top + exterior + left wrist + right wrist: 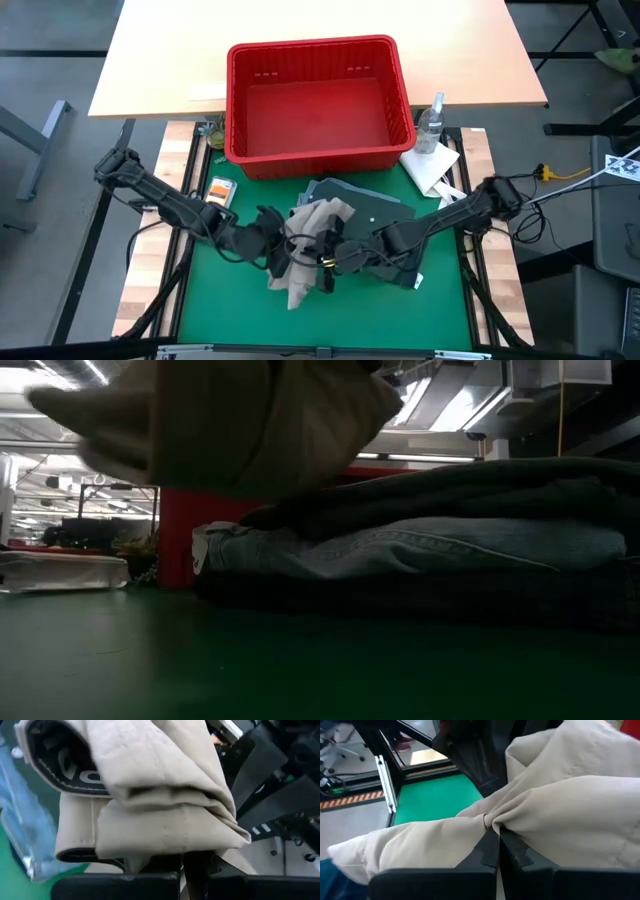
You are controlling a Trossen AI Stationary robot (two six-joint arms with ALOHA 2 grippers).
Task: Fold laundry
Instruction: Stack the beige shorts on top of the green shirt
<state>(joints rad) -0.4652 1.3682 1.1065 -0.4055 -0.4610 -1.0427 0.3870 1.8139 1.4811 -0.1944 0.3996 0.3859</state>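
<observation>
We see both jaws clenched on khaki garment, held above mat beside folded stack. Left gripper, right gripper nearly touching. Our worry: thin pinches slip, bunched cloth drops, grippers collide, stack gets dragged.

Robot lab or workshop hall.
Ceiling strip lights and exposed ducts overhead, metal frames, loose cables around the green-matted desk.
</observation>
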